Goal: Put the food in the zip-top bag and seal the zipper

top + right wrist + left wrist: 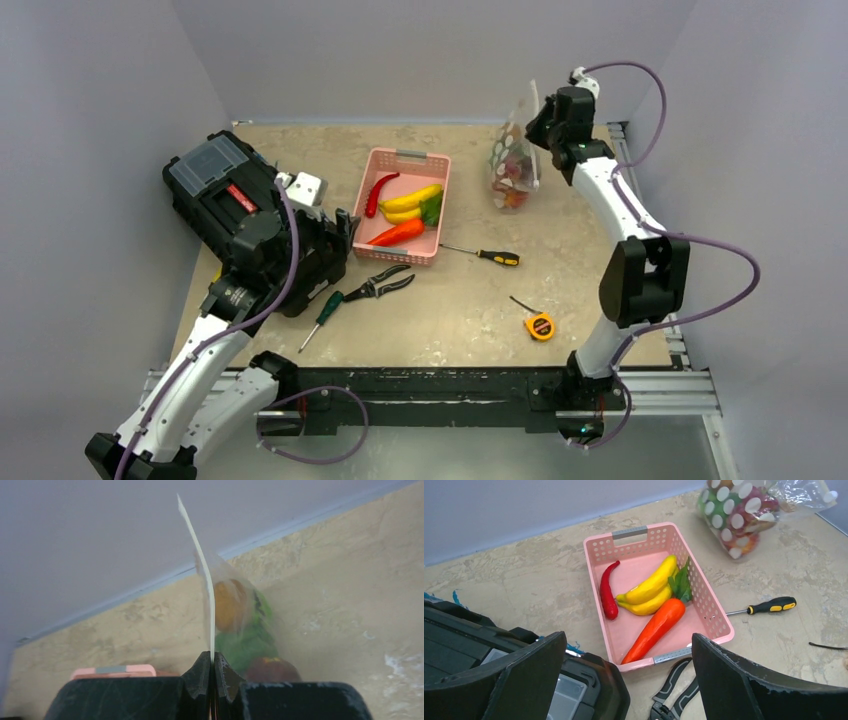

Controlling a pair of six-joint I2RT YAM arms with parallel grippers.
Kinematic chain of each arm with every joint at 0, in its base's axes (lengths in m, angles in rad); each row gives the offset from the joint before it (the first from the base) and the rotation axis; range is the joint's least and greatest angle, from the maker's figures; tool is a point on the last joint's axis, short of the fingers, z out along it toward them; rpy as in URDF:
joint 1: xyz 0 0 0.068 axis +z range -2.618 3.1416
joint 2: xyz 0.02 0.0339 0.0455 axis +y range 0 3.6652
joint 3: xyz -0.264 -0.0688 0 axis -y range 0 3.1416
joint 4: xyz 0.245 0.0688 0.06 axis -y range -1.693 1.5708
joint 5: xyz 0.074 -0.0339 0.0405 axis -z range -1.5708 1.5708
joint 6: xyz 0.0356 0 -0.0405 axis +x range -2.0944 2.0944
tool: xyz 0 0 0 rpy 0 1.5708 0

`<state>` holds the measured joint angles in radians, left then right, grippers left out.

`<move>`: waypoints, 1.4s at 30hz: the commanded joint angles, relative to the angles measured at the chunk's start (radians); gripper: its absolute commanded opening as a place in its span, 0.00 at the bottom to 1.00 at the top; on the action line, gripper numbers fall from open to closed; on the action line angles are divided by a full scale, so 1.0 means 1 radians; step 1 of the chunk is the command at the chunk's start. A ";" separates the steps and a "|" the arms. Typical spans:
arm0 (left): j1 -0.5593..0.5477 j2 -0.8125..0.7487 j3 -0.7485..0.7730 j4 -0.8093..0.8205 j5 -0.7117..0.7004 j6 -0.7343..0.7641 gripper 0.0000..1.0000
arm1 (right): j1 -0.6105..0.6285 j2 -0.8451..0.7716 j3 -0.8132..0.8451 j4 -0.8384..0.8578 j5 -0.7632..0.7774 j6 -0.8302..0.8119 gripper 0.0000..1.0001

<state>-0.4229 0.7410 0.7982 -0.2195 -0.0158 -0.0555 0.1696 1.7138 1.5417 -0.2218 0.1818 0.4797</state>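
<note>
zip-top bag (736, 517): I'm seeing thin clear plastic film, glossy and crinkling | pink basket (599, 545): looking like matt perforated plastic | carrot (656, 627) and bananas (649, 587): shining, smooth plastic | desk (524, 590): showing matt, mottled, rough-looking | my left tool (628, 637): showing matt black plastic, scuffed at edges

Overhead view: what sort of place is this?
Likely a robot test cell: plain walls enclose the table, two arms are bolted at its edge, and toy food sits in a pink basket.

Pink slotted plastic basket (385, 154) mid-table holding red chilli (380, 193), yellow bananas (410, 200), orange carrot (398, 233), clear dotted zip-top bag (513, 165) right of it, black plastic toolbox (225, 195) left, black-handled pliers (380, 286) before it
</note>
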 commanded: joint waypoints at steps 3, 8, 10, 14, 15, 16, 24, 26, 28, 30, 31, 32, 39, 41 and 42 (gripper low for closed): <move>-0.007 -0.002 0.032 0.010 -0.006 0.017 0.95 | -0.270 0.007 -0.123 0.269 -0.281 0.333 0.00; -0.007 -0.003 0.032 0.010 0.002 0.016 0.95 | -0.338 0.059 -0.293 0.297 -0.215 0.340 0.00; -0.006 -0.001 0.030 0.010 0.002 0.016 0.95 | -0.342 0.046 -0.362 0.320 -0.152 0.331 0.00; -0.008 0.006 0.032 0.011 0.003 0.016 0.95 | -0.353 0.007 -0.458 0.356 -0.029 0.299 0.00; -0.008 0.006 0.032 0.011 0.004 0.016 0.95 | -0.354 0.006 -0.461 0.352 -0.002 0.279 0.00; -0.008 0.006 0.032 0.010 0.006 0.015 0.95 | -0.356 0.008 -0.454 0.336 0.019 0.256 0.00; -0.008 -0.003 0.033 0.012 0.010 0.010 0.95 | -0.359 -0.056 -0.416 0.199 0.125 0.150 0.56; -0.008 -0.003 0.033 0.012 0.011 0.007 0.95 | -0.359 -0.111 -0.431 0.172 0.140 0.142 0.65; -0.008 -0.003 0.033 0.014 0.011 0.004 0.95 | -0.355 -0.162 -0.445 0.147 0.162 0.122 0.70; -0.008 -0.004 0.033 0.015 0.035 0.000 0.95 | -0.347 -0.221 -0.464 0.133 0.173 0.107 0.72; -0.008 -0.004 0.035 0.014 0.039 -0.002 0.95 | -0.337 -0.252 -0.474 0.129 0.183 0.099 0.73; -0.009 -0.005 0.034 0.015 0.043 -0.005 0.95 | -0.325 -0.287 -0.483 0.127 0.192 0.086 0.75; -0.009 -0.014 0.033 0.019 0.057 -0.013 0.95 | -0.067 -0.485 -0.492 0.107 0.291 -0.032 0.84; -0.011 -0.016 0.031 0.019 0.053 -0.014 0.95 | 0.031 -0.525 -0.488 0.106 0.279 -0.066 0.85; -0.012 -0.019 0.030 0.020 0.047 -0.012 0.95 | 0.070 -0.544 -0.487 0.098 0.263 -0.072 0.86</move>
<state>-0.4271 0.7395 0.7982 -0.2260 0.0246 -0.0597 0.0940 1.2457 1.0538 -0.1093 0.4244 0.4999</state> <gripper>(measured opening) 0.953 0.846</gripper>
